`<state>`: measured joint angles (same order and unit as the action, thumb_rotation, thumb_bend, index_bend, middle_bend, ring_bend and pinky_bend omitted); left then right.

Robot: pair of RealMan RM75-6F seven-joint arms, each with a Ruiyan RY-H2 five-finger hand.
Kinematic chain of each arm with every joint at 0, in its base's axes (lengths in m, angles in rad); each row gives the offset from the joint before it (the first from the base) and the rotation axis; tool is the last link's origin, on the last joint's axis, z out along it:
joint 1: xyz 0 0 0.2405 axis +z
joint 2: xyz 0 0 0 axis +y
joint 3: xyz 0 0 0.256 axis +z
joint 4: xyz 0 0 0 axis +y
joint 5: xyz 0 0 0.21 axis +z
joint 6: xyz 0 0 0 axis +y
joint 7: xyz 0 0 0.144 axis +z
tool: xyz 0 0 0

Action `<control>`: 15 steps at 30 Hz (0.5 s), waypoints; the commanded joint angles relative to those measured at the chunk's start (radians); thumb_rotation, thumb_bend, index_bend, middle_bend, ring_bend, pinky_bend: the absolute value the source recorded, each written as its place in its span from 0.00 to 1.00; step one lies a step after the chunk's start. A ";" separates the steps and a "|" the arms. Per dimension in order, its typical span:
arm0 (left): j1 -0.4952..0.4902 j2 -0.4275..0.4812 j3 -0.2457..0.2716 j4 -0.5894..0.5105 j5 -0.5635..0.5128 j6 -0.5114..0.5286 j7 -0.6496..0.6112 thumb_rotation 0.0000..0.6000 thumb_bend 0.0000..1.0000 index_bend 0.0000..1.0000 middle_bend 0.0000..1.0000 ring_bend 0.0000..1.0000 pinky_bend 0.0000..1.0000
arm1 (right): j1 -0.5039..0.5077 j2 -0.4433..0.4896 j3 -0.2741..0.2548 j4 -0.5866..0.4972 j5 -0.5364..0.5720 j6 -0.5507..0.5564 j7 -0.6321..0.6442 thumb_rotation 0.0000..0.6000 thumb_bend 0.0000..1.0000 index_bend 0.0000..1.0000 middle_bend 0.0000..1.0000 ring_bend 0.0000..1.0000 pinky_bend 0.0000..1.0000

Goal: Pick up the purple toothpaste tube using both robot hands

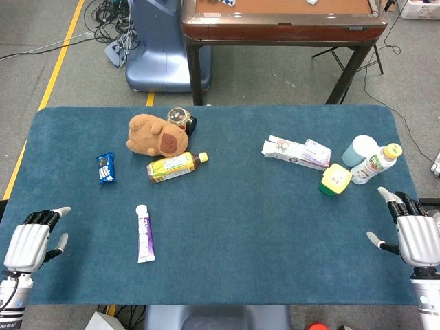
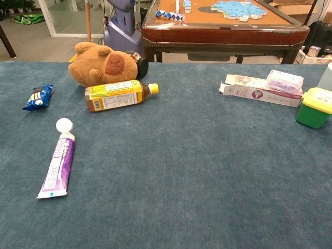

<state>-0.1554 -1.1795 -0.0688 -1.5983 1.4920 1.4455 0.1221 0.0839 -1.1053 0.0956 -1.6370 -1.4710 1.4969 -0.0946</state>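
Observation:
The purple toothpaste tube (image 1: 144,234) (image 2: 57,167) lies flat on the blue table, white cap pointing away from me, left of centre. My left hand (image 1: 31,238) hovers at the near left corner, well to the tube's left, fingers apart and holding nothing. Over at the near right edge is my right hand (image 1: 414,232), far from the tube, fingers spread and empty. Neither hand shows in the chest view.
Behind the tube lie a yellow tea bottle (image 1: 174,166) (image 2: 117,95), a brown plush toy (image 1: 157,135) (image 2: 101,65) and a blue snack packet (image 1: 105,168) (image 2: 38,96). To the right are a toothpaste box (image 1: 295,152) (image 2: 260,91), a green-and-yellow container (image 1: 335,179) (image 2: 315,107), a drink bottle (image 1: 376,163) and a pale cup (image 1: 359,150).

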 commanded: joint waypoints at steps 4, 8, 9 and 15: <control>0.004 0.001 0.001 -0.001 -0.003 0.007 -0.001 1.00 0.38 0.23 0.31 0.26 0.23 | -0.001 0.000 -0.003 -0.001 -0.004 -0.002 0.011 1.00 0.03 0.12 0.24 0.15 0.21; -0.009 0.005 0.001 0.016 0.015 -0.001 -0.033 1.00 0.38 0.23 0.31 0.26 0.23 | 0.008 0.016 0.007 -0.009 -0.018 0.002 0.046 1.00 0.03 0.12 0.24 0.15 0.21; -0.016 0.008 0.002 0.022 0.020 -0.011 -0.046 1.00 0.38 0.23 0.31 0.26 0.23 | 0.011 0.023 0.011 -0.012 -0.022 0.005 0.052 1.00 0.04 0.12 0.24 0.15 0.21; -0.085 0.024 0.006 0.059 0.043 -0.117 -0.143 0.86 0.34 0.26 0.31 0.26 0.23 | 0.038 0.079 0.048 -0.056 -0.039 0.013 0.038 1.00 0.04 0.12 0.24 0.15 0.21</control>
<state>-0.2132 -1.1614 -0.0648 -1.5578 1.5229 1.3628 0.0077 0.1144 -1.0380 0.1342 -1.6812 -1.5052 1.5077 -0.0492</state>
